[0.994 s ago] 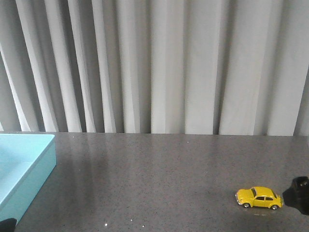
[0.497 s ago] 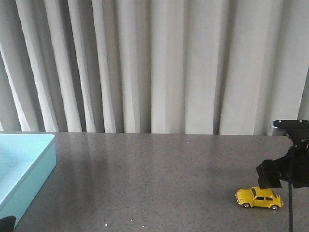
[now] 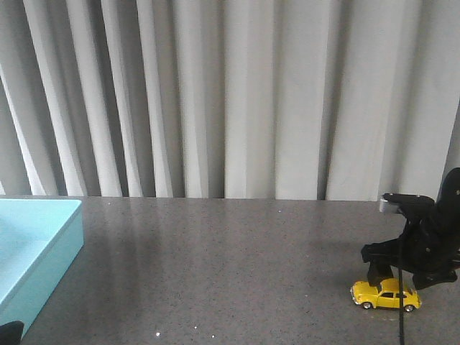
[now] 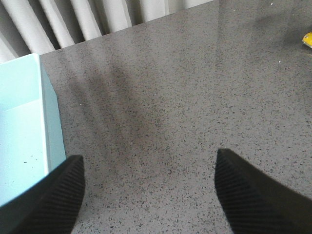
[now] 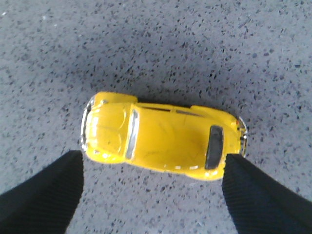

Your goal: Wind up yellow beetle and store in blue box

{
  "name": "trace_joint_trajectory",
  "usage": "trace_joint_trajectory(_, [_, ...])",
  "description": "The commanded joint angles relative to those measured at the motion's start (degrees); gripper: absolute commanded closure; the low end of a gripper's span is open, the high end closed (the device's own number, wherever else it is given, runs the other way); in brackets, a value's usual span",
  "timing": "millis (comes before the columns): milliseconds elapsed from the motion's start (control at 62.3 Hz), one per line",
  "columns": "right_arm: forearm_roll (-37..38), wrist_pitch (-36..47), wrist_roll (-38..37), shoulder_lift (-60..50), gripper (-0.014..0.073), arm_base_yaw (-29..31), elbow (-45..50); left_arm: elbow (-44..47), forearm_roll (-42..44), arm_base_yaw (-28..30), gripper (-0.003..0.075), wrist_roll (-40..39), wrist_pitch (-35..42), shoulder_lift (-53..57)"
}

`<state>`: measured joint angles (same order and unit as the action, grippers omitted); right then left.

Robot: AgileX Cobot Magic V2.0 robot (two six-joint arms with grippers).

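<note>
The yellow beetle stands on its wheels on the grey table at the front right. In the right wrist view the yellow beetle lies crosswise just beyond the fingertips. My right gripper is open, directly above the car and a little nearer than it, its black fingers closer together than the car is long. The blue box sits at the left edge and also shows in the left wrist view. My left gripper is open and empty over bare table beside the box.
Grey pleated curtains hang behind the table's far edge. The speckled grey tabletop stretches between box and car. The right arm's black wrist hangs over the car.
The right arm has come in from the right edge, moving left and down until its gripper hangs over the beetle. The car and box have not moved.
</note>
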<state>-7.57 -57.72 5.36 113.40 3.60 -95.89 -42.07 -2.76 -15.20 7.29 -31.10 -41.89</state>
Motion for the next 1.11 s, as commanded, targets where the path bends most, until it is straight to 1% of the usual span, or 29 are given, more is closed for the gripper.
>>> trace_joint_trajectory(0, [0.0, 1.2, -0.5, -1.2, 0.0029, 0.1, -3.3, -2.0, -0.6, -0.4, 0.0185, 0.0, 4.3, 0.0])
trace_joint_trajectory(417, [0.1, 1.4, -0.5, 3.4, 0.0030, 0.1, -3.9, -2.0, -0.6, -0.4, 0.0185, 0.0, 4.3, 0.0])
trace_joint_trajectory(738, [4.0, 1.1, -1.5, 3.6, 0.0030, 1.0, -3.9, -2.0, -0.6, -0.4, 0.0185, 0.0, 4.3, 0.0])
trace_joint_trajectory(850, [3.2, 0.5, -0.6, 3.6, 0.0030, 3.7, -3.9, -2.0, -0.6, -0.4, 0.0185, 0.0, 4.3, 0.0])
trace_joint_trajectory(1091, [-2.1, 1.7, 7.6, 3.6, 0.0030, 12.4, -3.9, -2.0, -0.6, -0.4, 0.0185, 0.0, 4.3, 0.0])
